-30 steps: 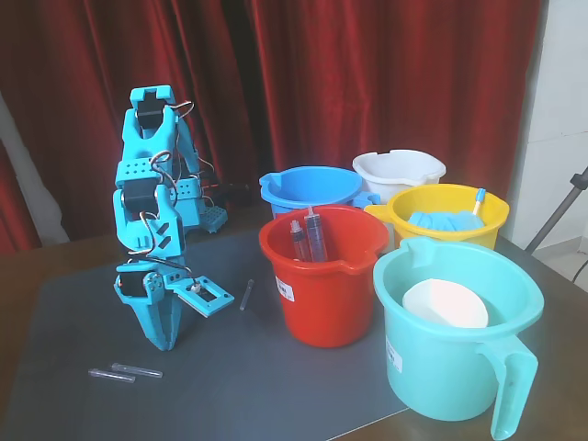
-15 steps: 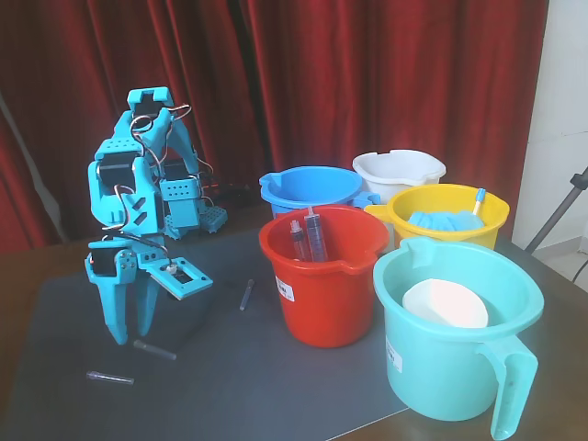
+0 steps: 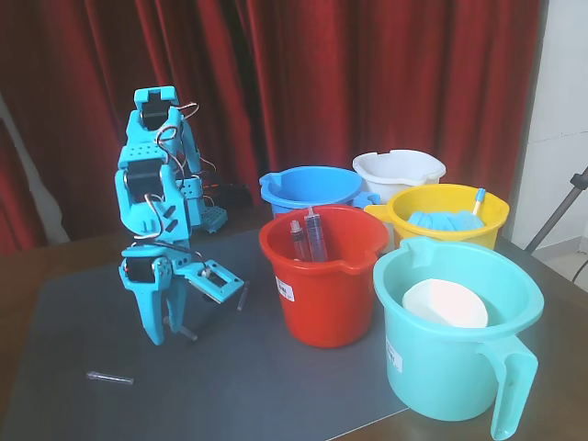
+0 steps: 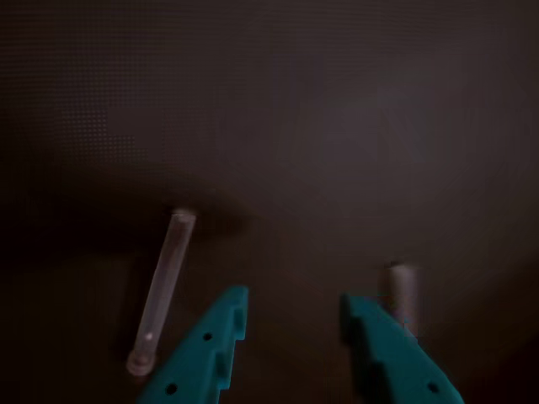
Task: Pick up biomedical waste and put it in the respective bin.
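Three small clear tubes of biomedical waste lie on the dark mat. In the fixed view one tube (image 3: 110,378) is at the front left, one (image 3: 187,333) lies right at my fingertips, and one (image 3: 243,295) shows just past the gripper's servo. My teal gripper (image 3: 163,336) points down at the mat and is open. In the wrist view the gripper (image 4: 293,300) has nothing between its fingers. One tube (image 4: 160,290) lies just outside the left finger, and a blurred tube (image 4: 402,288) lies partly behind the right finger.
To the right stand a red bucket (image 3: 323,294) with dark syringes (image 3: 310,237), a blue bucket (image 3: 310,186), a white bucket (image 3: 398,168), a yellow bucket (image 3: 447,220) and a large teal jug (image 3: 459,367). A red curtain hangs behind the table.
The arm swung left, then back right. One of the two front tubes shifted right and back with it and now lies by the fingertips. The other stayed put.
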Controlling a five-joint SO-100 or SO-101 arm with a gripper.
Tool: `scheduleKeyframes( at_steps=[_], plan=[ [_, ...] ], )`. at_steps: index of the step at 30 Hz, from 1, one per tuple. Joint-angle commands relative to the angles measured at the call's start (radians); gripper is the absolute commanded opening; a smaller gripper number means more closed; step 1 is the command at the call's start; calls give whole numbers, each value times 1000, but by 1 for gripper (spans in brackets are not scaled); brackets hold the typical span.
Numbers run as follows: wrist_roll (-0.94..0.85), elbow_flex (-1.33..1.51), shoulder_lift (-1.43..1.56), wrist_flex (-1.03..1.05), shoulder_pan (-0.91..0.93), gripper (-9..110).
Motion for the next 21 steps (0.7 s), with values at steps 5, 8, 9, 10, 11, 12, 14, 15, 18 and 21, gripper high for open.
scheduleKeyframes(
  at_steps=[5,8,9,10,11,12,14,15,18,21],
  plan=[
    [-2,67,40,8,-9,12],
    [8,106,89,0,-9,12],
    [8,118,106,2,-9,12],
    [0,120,124,6,-9,12],
    [-2,121,146,11,-9,14],
    [-2,118,176,46,-9,19],
    [14,114,230,120,-9,29],
    [14,114,249,140,-9,31],
    [15,126,298,167,-9,33],
    [98,115,316,225,-25,33]
  ],
)
